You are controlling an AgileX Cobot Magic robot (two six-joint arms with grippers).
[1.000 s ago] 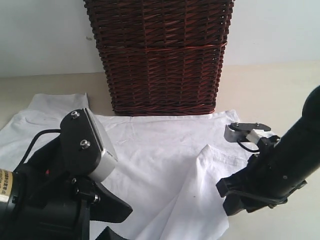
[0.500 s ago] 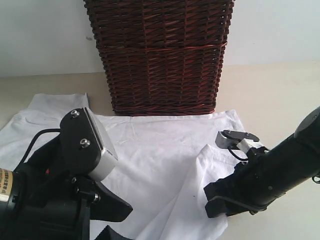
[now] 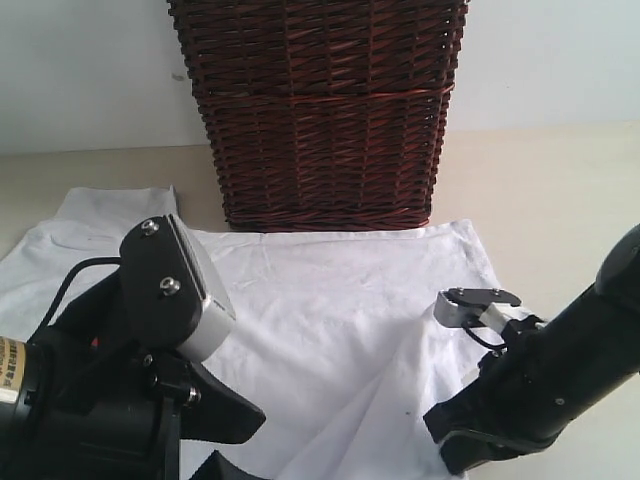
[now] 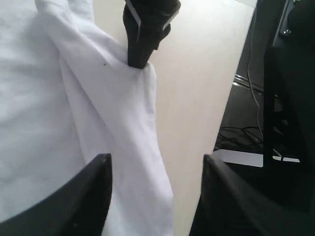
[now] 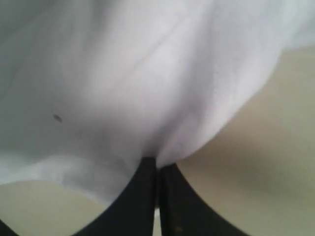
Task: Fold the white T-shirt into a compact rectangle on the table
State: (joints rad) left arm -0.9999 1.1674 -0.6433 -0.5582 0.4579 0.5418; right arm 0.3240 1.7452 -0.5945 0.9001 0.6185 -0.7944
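Observation:
The white T-shirt (image 3: 320, 300) lies spread flat on the table (image 3: 560, 190) in front of a wicker basket. My right gripper (image 3: 445, 440) is low at the shirt's front right edge, shut on a pinch of the fabric. The cloth puckers at its closed tips (image 5: 158, 164). In the left wrist view that same gripper (image 4: 140, 59) grips a bunched fold of the shirt (image 4: 113, 128). My left gripper (image 4: 155, 162) hangs open above the shirt's edge, holding nothing. Its arm (image 3: 150, 350) covers the shirt's front left part.
A tall dark brown wicker basket (image 3: 320, 110) stands against the wall just behind the shirt. Bare tabletop (image 3: 570, 230) lies to the right. Past the table edge are a dark frame (image 4: 290, 98) and cables (image 4: 236, 135).
My right gripper has closed on the shirt's right edge and drawn toward the front. The raised flap there has flattened. The left arm has not moved.

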